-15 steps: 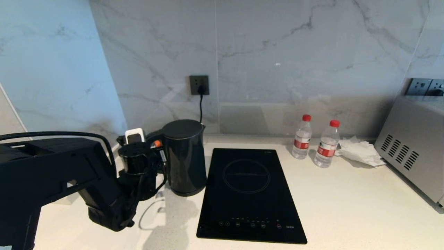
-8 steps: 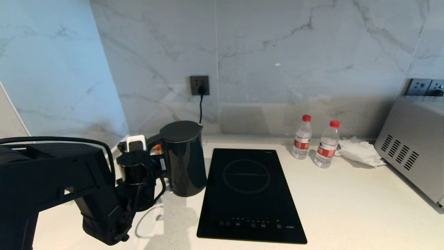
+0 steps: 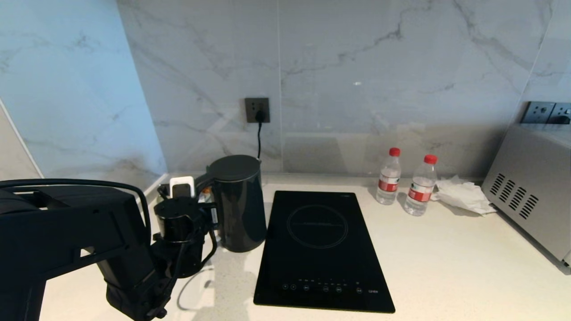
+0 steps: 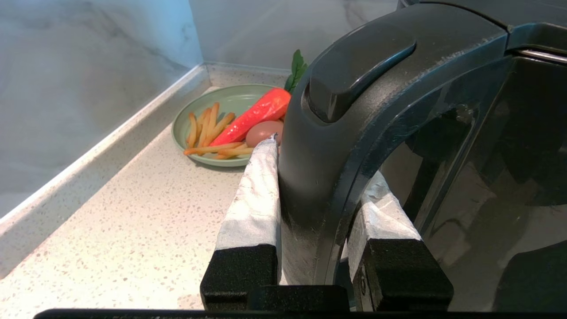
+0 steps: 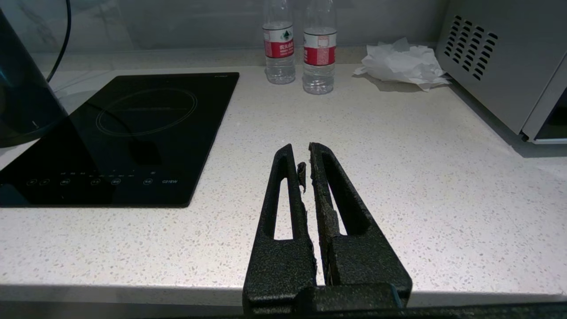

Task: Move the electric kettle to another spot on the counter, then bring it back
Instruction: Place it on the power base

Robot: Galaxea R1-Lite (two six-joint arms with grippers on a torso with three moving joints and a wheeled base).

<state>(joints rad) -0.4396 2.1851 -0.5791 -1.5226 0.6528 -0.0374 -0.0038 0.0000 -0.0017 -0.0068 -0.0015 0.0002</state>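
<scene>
Over the last second the electric kettle (image 3: 238, 203) has shifted only slightly in the head view: half a second back it leaned a touch, now it stands upright again, its base in nearly the same place, just left of the induction hob (image 3: 322, 247) on the speckled counter (image 3: 446, 258). We judge this to be the close of one leg of the move, the kettle coming to rest or nearly so; whether its bottom is fully seated we cannot tell, since the left arm hides the area beside it. Which leg of the out-and-back this is, we cannot say from this alone.

Left arm: reaches in low from the left of the head view, wrist level, pointing at the kettle's handle side. The left gripper (image 4: 310, 212) is clamped on the kettle's loop handle (image 4: 336, 146), one taped finger (image 4: 254, 195) on each side, jaws narrowed to the handle's width. Beyond it lies a green plate (image 4: 195, 110) with fries, a carrot and an egg in the corner.

Right gripper (image 5: 306, 177): parked over the counter's front edge, jaws closed, holding nothing.
</scene>
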